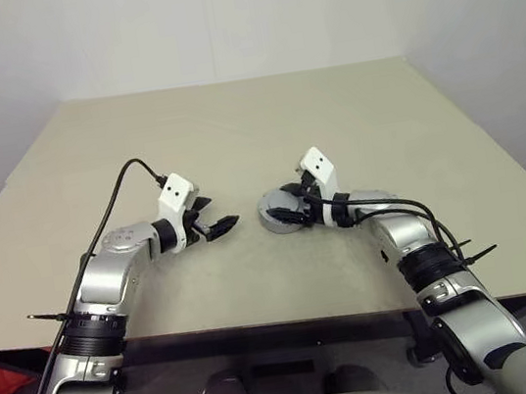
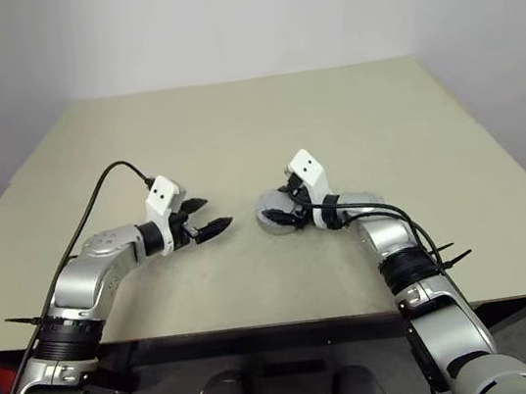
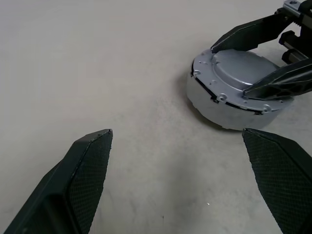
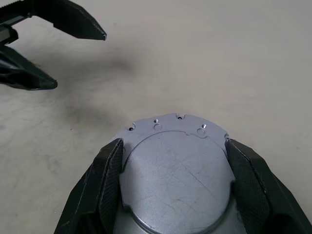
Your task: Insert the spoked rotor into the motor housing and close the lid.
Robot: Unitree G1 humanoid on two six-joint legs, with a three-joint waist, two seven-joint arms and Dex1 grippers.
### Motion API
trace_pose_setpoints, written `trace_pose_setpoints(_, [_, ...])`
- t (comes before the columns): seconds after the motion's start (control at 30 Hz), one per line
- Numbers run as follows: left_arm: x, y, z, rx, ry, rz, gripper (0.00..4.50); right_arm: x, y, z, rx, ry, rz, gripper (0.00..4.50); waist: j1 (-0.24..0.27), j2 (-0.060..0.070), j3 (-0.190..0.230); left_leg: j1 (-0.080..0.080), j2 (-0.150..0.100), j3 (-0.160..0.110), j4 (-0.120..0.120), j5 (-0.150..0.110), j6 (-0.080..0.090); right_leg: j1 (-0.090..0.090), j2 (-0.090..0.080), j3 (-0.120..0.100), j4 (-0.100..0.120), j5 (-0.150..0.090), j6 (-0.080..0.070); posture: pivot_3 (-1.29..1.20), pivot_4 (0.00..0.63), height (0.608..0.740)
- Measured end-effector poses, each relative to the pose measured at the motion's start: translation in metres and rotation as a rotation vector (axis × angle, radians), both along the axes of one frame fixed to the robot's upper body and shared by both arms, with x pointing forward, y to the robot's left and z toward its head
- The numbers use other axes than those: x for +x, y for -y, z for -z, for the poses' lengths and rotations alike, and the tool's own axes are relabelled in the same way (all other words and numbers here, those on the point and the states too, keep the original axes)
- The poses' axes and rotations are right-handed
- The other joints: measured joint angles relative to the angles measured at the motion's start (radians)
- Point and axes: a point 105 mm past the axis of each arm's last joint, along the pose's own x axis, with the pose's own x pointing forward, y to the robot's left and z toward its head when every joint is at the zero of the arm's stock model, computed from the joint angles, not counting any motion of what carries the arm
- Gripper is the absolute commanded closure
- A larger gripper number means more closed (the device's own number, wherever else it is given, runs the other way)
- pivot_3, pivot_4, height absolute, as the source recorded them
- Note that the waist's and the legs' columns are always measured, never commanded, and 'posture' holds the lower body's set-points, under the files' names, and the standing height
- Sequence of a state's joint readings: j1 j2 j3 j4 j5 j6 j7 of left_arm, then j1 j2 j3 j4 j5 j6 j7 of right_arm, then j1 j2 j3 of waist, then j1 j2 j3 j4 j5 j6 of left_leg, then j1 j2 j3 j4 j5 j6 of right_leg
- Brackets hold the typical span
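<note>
The motor housing (image 1: 276,219) is a round silver-grey metal drum on the tan table, just right of centre. Its lid (image 4: 175,180), a raised silver disc, sits on top of it. My right gripper (image 1: 282,204) reaches in from the right, its two black fingers (image 4: 109,185) pressed against opposite sides of the raised lid. My left gripper (image 1: 218,214) hovers a short way to the left of the housing, open, with nothing between its fingers (image 3: 87,165). The spoked rotor is hidden.
The tan table (image 1: 232,122) stretches bare behind and beside the housing, with a white wall beyond its far edge. Its front edge runs just below both forearms. Black cables loop off both wrists.
</note>
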State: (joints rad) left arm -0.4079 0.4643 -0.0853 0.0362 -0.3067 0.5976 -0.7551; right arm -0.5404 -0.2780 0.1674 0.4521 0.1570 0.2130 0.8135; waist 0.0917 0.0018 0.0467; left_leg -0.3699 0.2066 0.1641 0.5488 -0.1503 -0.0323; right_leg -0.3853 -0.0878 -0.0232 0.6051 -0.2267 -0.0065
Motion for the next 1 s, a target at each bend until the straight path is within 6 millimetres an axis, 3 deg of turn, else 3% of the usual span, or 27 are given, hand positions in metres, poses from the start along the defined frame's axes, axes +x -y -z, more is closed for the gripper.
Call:
trace_pose_setpoints(0.47, [0.0001, -0.0006, -0.0001, 0.002, 0.001, -0.001, 0.00, -0.0024, 0.0010, -0.0021, 0.044, 0.007, -0.022, 1.27, 0.000, 0.000, 0.000, -0.001, 0.000, 0.002, -0.001, 0.000, 0.000, -0.002, 0.000, 0.000, 0.000, 0.004, -0.006, 0.00, 0.000, 0.740])
trace_pose_setpoints(1.0, [0.0011, -0.0006, -0.0007, -0.004, 0.002, -0.010, 0.00, -0.0043, -0.0014, 0.0060, -0.126, 0.112, -0.073, 1.27, 0.002, -0.001, 0.000, 0.002, 0.000, 0.002, -0.002, 0.000, 0.000, 0.001, 0.000, 0.000, 0.000, 0.000, -0.001, 0.00, 0.000, 0.740])
